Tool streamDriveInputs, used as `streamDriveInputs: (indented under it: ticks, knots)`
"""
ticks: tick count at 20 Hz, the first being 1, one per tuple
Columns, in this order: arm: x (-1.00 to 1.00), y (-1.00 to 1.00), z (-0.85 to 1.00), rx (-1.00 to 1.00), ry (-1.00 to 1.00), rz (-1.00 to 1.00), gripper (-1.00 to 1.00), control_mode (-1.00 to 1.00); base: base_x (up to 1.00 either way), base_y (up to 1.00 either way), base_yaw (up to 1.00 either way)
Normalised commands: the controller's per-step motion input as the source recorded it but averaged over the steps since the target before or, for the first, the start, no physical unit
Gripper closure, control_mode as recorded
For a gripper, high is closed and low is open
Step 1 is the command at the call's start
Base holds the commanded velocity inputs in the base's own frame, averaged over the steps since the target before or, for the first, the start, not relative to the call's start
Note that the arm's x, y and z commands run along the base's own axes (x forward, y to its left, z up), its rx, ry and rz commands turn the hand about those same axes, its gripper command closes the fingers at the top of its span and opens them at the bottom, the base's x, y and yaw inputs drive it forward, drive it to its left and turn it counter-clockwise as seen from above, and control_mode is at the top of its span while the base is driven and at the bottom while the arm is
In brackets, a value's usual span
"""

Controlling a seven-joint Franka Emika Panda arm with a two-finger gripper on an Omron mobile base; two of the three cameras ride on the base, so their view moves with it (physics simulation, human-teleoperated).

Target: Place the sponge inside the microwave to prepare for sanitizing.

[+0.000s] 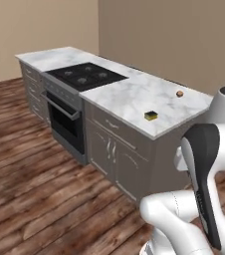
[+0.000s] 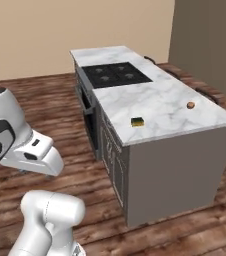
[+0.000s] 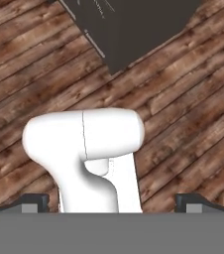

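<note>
**A:** Where does the tool [image 3: 112, 201] stand?

**B:** In the hand view its two dark fingertips [image 3: 33, 202] sit far apart at the bottom corners, nothing between them, so the jaws are spread wide and empty. It points down at the wooden floor [image 3: 193, 124], with the dark foot of the cabinet block at the top of that view.

**A:** And the sponge?

**B:** The sponge [image 1: 151, 115] lies flat on the marble counter [image 1: 134, 92], near the front edge and toward the end corner closest to the robot. A small brown round thing [image 1: 179, 93] sits well apart from it, by the far edge of the same end. The black cooktop [image 1: 86, 75] is further along the counter, with the oven [image 1: 62, 119] below it.

**A:** Which way must the tool go?

**B:** Up and forward, I judge. The sponge is above the tool's present aim and ahead of the arm, on top of the counter, while the tool looks at the floor short of the cabinets. The hand has to lift and tip over the counter's front edge before it can come down on the block.

**A:** Its long axis?

**B:** In the right base view the sponge [image 2: 137, 121] looks slightly longer across the counter than along its front edge, but it is too small to be sure. One arm, so no choice of hand.

**A:** The microwave?

**B:** I cannot place it from here.
</note>
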Motion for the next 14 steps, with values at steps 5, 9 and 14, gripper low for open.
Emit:
streamDriveInputs:
  ticks: [5,9,14]
  knots:
    - [0.00,0.00,0.00,0.00,0.00,0.00,-1.00,1.00,0.46,0.03,-0.22]
    - [0.00,0.00,0.00,0.00,0.00,0.00,-1.00,1.00,0.68,0.00,-0.06]
    - [0.00,0.00,0.00,0.00,0.00,0.00,-1.00,1.00,0.80,-0.16,0.02]
